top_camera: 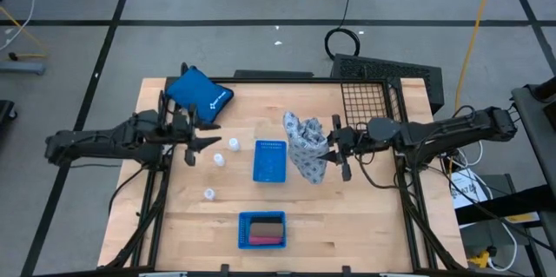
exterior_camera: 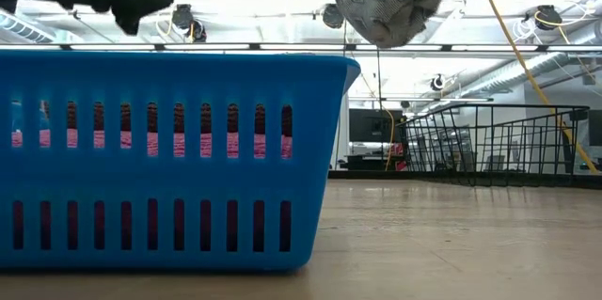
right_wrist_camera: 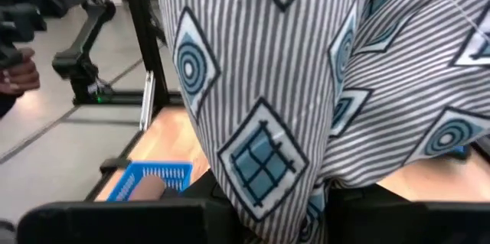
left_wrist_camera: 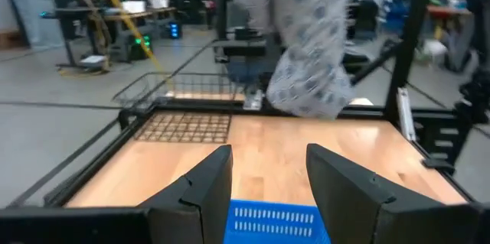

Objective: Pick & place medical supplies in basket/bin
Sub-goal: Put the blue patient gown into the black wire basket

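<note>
Wooden tabletop lies under the right gripper (top_camera: 337, 149), whose fingers are clamped on a bunched patterned cloth (top_camera: 306, 148) hanging limp just beside them, soft and light, best pinched at a gathered fold, short of the basket (top_camera: 369, 96).

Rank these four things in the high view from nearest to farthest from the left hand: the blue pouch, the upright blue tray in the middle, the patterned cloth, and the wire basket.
From the left hand:
1. Blue pouch, just beyond it, at the table's far edge.
2. Blue tray, at the table's middle.
3. Patterned cloth, held up by the right hand.
4. Wire basket, at the far right corner.
</note>
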Robot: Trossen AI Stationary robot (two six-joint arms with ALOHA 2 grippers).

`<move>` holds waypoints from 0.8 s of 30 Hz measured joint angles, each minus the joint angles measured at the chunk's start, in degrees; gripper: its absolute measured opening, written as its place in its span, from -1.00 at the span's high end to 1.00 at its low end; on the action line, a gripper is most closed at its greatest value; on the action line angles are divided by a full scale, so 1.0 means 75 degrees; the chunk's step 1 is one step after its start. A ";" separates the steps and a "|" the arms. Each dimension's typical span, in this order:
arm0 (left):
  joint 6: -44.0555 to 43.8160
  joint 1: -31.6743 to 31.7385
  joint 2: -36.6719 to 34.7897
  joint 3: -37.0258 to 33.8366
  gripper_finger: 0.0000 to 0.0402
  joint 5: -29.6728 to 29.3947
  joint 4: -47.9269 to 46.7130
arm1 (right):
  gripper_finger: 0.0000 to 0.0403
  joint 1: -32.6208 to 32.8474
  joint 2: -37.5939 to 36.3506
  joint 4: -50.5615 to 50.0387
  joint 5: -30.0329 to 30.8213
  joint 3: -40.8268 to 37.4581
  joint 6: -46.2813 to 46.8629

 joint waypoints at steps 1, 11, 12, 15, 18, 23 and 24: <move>-0.0096 0.0095 -0.0159 -0.0256 0.12 0.0000 0.0180 | 0.63 0.0000 -0.0031 -0.0080 0.0003 0.0000 0.0022; -0.0463 0.0654 -0.0911 -0.1398 0.12 -0.0340 0.0673 | 0.63 0.0003 -0.1011 -0.1341 0.0941 -0.0012 0.0280; -0.0488 0.0649 -0.0909 -0.1411 0.12 -0.0338 0.0686 | 0.63 0.0006 -0.1163 -0.1486 0.1099 -0.0012 0.0271; -0.0367 0.0648 -0.0914 -0.1457 0.12 -0.0329 0.0682 | 0.63 0.0013 -0.1641 -0.2069 0.1577 -0.0009 0.0232; -0.0302 0.0648 -0.0909 -0.1473 0.12 -0.0328 0.0675 | 0.63 0.0015 -0.2035 -0.2932 0.2225 -0.0009 0.0037; -0.0313 0.0648 -0.0912 -0.1473 0.12 -0.0326 0.0711 | 0.62 0.0002 -0.2562 -0.3168 0.3709 -0.0529 -0.0499; -0.0325 0.0648 -0.0912 -0.1473 0.12 -0.0326 0.0710 | 0.62 -0.0018 -0.2624 -0.3088 0.3948 -0.0677 -0.0681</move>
